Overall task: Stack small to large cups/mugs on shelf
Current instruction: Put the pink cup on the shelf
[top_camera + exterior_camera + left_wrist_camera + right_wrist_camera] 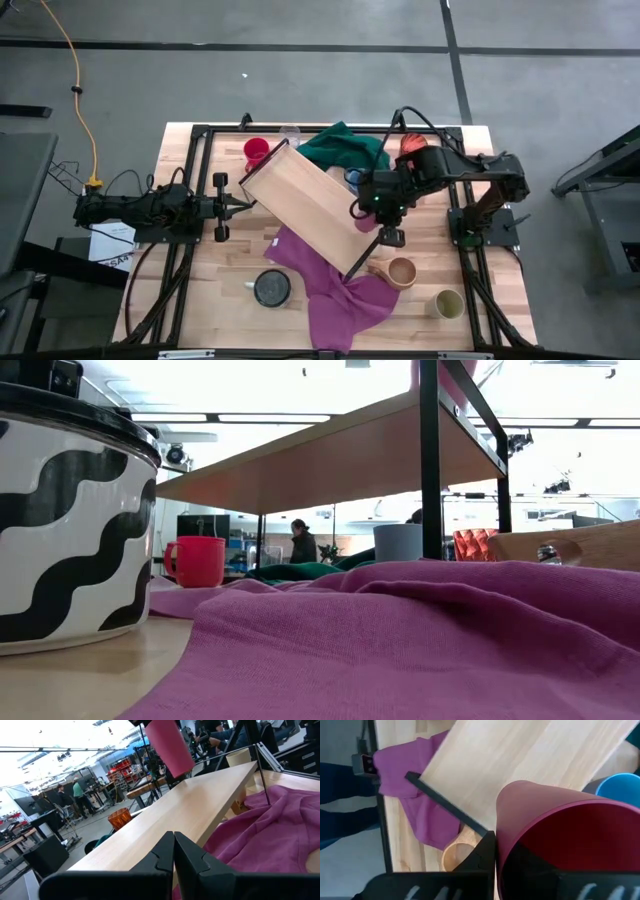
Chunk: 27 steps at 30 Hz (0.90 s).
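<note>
The magenta cup [560,835] fills the lower right of the right wrist view, pinched by the right gripper [495,865] above the shelf [310,205]. From overhead the arm hides part of this cup. The shelf lies diagonally across the frame's middle, over the purple cloth [335,290]. The left gripper [173,855], fingers pressed together, points at the shelf's left end.

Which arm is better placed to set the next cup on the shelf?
Right. Its tool already holds the magenta cup above the shelf; the left tool is shut and empty at the shelf's left end.
</note>
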Each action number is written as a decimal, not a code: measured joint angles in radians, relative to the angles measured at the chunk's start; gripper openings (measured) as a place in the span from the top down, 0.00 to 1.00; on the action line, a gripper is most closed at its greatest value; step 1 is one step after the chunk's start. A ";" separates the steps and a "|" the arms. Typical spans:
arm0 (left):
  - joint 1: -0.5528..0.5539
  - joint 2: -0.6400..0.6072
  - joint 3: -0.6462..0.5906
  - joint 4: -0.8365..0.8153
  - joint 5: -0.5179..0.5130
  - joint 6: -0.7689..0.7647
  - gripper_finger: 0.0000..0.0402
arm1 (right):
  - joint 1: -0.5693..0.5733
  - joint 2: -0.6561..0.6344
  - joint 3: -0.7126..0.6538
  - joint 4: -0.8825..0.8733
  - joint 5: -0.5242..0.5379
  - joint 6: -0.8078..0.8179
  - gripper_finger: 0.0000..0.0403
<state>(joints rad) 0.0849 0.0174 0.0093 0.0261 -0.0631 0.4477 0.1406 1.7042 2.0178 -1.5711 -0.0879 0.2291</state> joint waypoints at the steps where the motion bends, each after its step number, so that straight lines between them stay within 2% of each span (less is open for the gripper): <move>1: 0.000 0.000 0.000 0.000 0.000 0.000 1.00 | -0.002 0.002 0.000 0.000 0.002 0.002 1.00; 27: 0.000 0.000 0.000 0.000 0.000 0.000 1.00 | 0.011 0.000 -0.026 0.000 0.007 0.018 1.00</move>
<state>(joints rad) 0.0849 0.0172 0.0091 0.0261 -0.0633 0.4478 0.1514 1.7043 1.9919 -1.5710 -0.0811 0.2466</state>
